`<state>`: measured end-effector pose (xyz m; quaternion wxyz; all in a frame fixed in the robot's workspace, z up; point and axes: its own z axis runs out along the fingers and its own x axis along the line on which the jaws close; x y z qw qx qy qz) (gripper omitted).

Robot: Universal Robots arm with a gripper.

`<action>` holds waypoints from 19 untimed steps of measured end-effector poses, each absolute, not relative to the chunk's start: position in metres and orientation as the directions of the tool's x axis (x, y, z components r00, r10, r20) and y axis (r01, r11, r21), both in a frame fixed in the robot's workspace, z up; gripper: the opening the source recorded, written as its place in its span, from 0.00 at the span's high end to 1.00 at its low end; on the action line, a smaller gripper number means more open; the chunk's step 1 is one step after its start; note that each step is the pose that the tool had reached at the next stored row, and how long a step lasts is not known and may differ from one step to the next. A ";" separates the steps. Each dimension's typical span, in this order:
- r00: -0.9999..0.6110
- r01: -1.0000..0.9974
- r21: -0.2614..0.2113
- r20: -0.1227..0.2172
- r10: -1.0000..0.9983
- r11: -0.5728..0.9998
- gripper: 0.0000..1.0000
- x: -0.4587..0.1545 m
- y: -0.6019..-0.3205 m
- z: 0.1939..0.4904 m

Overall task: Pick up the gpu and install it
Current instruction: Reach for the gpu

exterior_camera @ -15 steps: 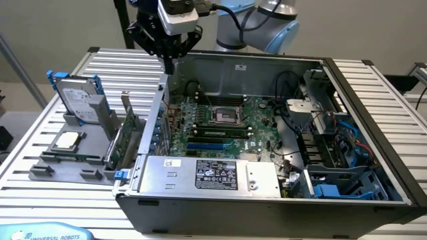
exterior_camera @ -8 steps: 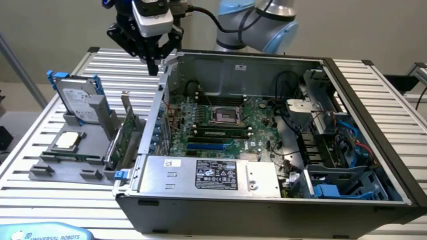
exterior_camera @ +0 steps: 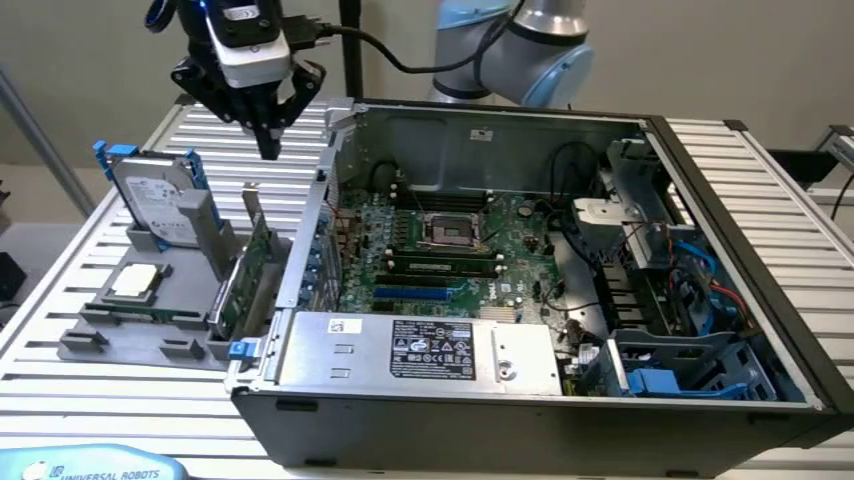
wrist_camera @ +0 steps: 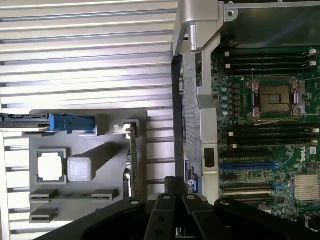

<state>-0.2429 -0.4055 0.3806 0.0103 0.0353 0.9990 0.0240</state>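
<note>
Hanging above gpu (exterior_camera: 251, 278) (upright); gripper (exterior_camera: 271, 148) closed

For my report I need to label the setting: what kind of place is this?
Probably a robotics lab bench for computer assembly: an open desktop case, a grey fixture holding loose parts beside it, and a robot arm above.

One gray holder (exterior_camera: 134, 335) is carrying three parts: one gpu (exterior_camera: 254, 270), one hard drive (exterior_camera: 154, 205) and one CPU chip (exterior_camera: 136, 281). One open computer case (exterior_camera: 747, 190) is showing one motherboard (exterior_camera: 454, 250), one CPU socket (exterior_camera: 447, 230) and one power supply (exterior_camera: 414, 345). One arm (exterior_camera: 534, 50) is carrying one gripper (exterior_camera: 271, 148), and one slatted table (exterior_camera: 67, 400) is bearing it all.
</note>
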 end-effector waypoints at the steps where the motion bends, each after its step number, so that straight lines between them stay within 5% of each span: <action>1: -0.997 0.070 0.049 -0.019 0.071 0.996 0.89 -0.247 -0.406 0.379; 19: -0.997 0.070 0.049 -0.017 0.071 0.996 0.89 -0.300 -0.433 0.363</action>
